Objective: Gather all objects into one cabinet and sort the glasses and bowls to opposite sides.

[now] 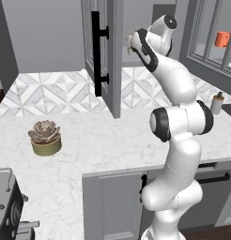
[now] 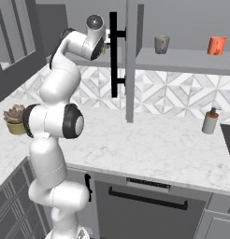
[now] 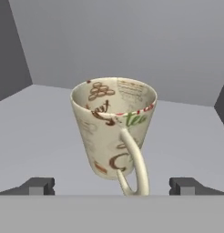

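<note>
The claw (image 3: 112, 185) stands wide, its two dark tips apart with nothing gripped between them, and the cream mug (image 3: 113, 127) sits upright on the grey shelf (image 3: 45, 132) just ahead, its handle turned toward the claw and falling between the tips. From the left base view a pale shape beside the hand looks like that mug (image 1: 132, 41), though it is small and partly hidden, so I cannot be sure. The arm reaches up into the cabinet (image 2: 182, 58), close behind the open door (image 2: 131, 56) with its long black bar handle (image 2: 114, 53). In the neighbouring cabinet to the right stand the grey cup (image 2: 161, 44) and then the orange cup (image 2: 216, 45), well apart from each other. Below the cabinet, on the marble counter (image 2: 149, 140), are a soap dispenser (image 2: 210, 121) and a potted succulent (image 1: 45, 137).
</note>
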Robot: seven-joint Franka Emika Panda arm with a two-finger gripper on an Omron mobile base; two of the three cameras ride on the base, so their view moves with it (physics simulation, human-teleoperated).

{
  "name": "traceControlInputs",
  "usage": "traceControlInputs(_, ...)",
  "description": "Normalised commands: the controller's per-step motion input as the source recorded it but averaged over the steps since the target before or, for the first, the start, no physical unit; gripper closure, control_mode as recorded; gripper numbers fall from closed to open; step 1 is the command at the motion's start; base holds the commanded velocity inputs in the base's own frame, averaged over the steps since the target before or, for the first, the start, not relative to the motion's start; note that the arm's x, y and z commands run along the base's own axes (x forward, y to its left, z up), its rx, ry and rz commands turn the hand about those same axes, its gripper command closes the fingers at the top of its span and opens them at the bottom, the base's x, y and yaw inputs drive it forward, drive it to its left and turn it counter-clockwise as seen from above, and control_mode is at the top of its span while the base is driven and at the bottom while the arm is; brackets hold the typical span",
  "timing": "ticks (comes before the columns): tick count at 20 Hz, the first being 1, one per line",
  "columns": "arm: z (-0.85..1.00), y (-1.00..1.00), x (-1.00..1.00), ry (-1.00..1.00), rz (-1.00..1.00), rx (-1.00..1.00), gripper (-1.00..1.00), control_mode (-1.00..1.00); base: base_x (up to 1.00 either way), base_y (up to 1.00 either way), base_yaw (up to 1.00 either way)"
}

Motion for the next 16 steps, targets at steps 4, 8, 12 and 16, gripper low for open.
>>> traceControlInputs(4,0.00,0.00,0.12,0.00,0.04,0.00,-1.00,-1.00,0.00,0.00,0.00)
traceControlInputs(8,0.00,0.00,0.18,0.00,0.03,0.00,-1.00,-1.00,0.00,0.00,0.00)
traceControlInputs(12,0.00,0.00,0.14,0.00,0.02,0.00,-1.00,-1.00,0.00,0.00,0.00)
traceControlInputs(16,0.00,0.00,0.23,0.00,0.02,0.00,1.00,-1.00,0.00,0.00,0.00)
